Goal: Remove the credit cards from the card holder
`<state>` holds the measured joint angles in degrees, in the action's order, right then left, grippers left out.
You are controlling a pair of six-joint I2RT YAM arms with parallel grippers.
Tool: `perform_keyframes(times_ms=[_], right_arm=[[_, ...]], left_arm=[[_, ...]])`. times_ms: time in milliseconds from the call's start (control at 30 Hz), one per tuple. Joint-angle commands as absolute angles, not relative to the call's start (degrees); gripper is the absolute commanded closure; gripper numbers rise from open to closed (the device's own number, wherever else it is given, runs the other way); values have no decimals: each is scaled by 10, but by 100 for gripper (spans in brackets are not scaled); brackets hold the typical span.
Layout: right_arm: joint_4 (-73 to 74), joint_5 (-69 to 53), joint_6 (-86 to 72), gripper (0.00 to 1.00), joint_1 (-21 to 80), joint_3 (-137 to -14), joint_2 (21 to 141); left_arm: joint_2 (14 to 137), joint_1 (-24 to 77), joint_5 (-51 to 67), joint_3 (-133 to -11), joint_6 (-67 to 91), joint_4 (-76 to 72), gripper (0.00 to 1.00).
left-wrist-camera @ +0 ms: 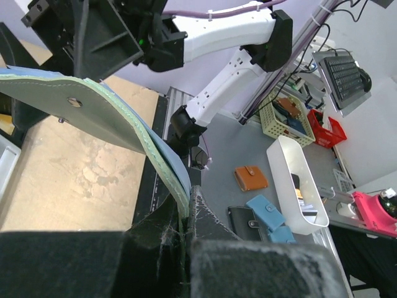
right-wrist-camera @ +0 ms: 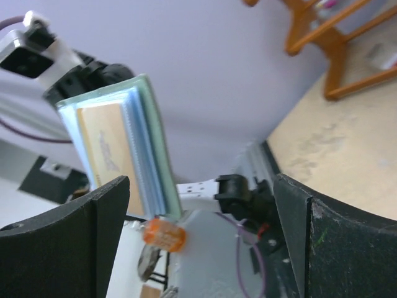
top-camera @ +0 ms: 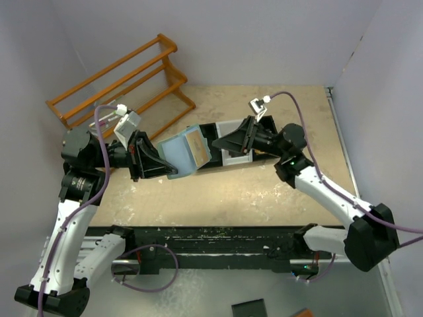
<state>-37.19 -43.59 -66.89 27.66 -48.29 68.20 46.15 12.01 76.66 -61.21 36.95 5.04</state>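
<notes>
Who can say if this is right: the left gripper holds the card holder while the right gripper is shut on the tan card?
No. The right gripper is open and empty, per the right wrist view; the tan card sits in the card holder, which the left gripper holds.

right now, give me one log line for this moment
left fingers: shut on card holder, lifted open | right fingers: open, empty, facing it | tan card: in holder, not yet pulled
</notes>
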Motion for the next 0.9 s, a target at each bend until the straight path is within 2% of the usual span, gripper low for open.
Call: perform_keyframes(times_ms=[0,167,333,500,667,800,867], right_arm=[[-662,-452,-820,0,317,-480,704],[-763,-450,-885,0,345,-496,740],[-801,-453,-906,11,364,-497,755],[-802,-461,-908,35,364,-500,742],[-699,-488,-860,72,364,-514,709],[-507,-493,-748,78,363,-562,677],[-350,-480,-651,89,364,-603,657]], left_arm=[[456,121,766,-619,388,5,100],[456,121,762,-619,390,3,100],[456,121,762,-621,390,2,100],[457,121,761,-618,384,5,100],[457,121,745,-621,333,56,100],[456,121,742,-622,296,93,100],[458,121,741,-628,261,127,100]])
